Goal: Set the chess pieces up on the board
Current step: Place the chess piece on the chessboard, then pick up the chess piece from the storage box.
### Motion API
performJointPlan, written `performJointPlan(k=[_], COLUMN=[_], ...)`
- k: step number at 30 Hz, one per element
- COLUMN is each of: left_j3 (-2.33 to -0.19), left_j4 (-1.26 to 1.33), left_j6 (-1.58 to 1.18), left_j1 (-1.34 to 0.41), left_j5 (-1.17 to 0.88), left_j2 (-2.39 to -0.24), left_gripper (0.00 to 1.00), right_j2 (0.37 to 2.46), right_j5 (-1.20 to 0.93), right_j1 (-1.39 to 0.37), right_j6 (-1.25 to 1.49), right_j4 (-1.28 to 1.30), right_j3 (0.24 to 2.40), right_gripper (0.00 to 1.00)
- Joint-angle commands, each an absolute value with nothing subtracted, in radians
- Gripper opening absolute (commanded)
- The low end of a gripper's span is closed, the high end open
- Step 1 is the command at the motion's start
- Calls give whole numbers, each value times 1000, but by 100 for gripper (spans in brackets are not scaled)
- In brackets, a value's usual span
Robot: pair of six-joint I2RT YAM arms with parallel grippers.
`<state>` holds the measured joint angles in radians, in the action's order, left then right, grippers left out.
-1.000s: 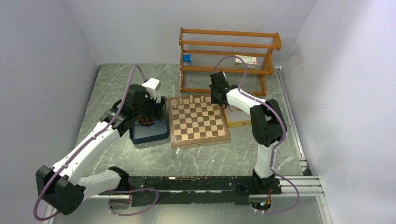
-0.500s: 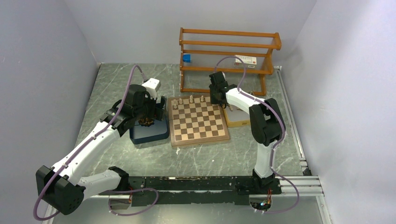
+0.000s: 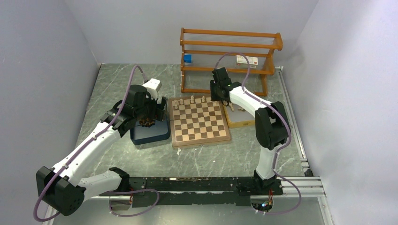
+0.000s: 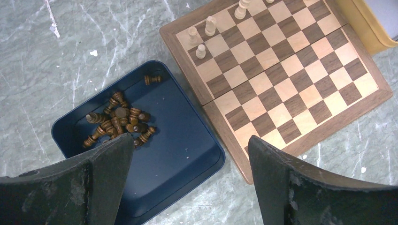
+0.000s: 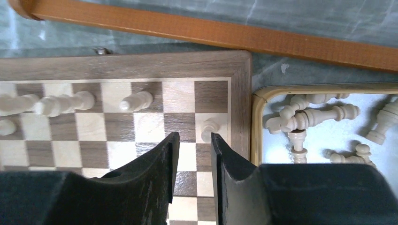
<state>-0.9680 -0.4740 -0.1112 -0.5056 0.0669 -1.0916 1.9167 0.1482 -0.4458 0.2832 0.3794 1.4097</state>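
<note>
The board [image 3: 199,123] lies mid-table. Several cream chess pieces [image 3: 191,100] stand along its far rows. My right gripper [image 5: 194,136] hovers over the board's [image 5: 141,65] far right corner, open by a narrow gap with nothing between the jaws. A cream pawn [image 5: 210,129] stands on a square just beyond its right fingertip. More cream pieces [image 5: 309,115] lie in the tan tray [image 5: 256,122]. My left gripper [image 4: 190,140] hangs wide open and empty above the blue tray [image 4: 178,154], where dark pieces [image 4: 117,123] lie heaped.
A wooden rack [image 3: 230,56] stands just behind the board, holding a blue cube [image 3: 187,58] and a white box [image 3: 247,60]. The blue tray [image 3: 150,133] lies just off the board's left side and the tan tray [image 3: 241,119] touches its right. Grey walls enclose the table.
The right jaws have parted and the right wrist has shifted slightly toward the rack, leaving the cream pawn standing on the board. The left arm has not moved.
</note>
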Motion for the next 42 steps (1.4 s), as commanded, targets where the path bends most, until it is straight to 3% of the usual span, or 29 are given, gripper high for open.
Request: performJointPlan(k=[1,8,18,23,34,42], left_j3=[-966,-965,-964,-965,-965,-965], left_j4=[-450,-449,-448,-448,-448,-448], left_j6=[-99,-100,-100,-100,-100,-100], left_j1=[-508,-509,-509,-509,-509,-509], left_j5=[74,71,70,64,62,57], left_j2=[-1072,-1071,-1065,-1067,-1067,-1067], left_gripper=[95,95,95,95,95,95], right_j2=[1811,1754,1656,1702,1840,1846], right_j5=[143,165,103,143,257,94], right_j1=[-446,-400,-233,-207,-198,-190], right_j6=[264,238,189,169,-6,-254], right_j4=[373,375,299,317,430,453], right_j3=[1399,1369,1211,1201,1304,1315], right_gripper=[35,35,26,25,32,35])
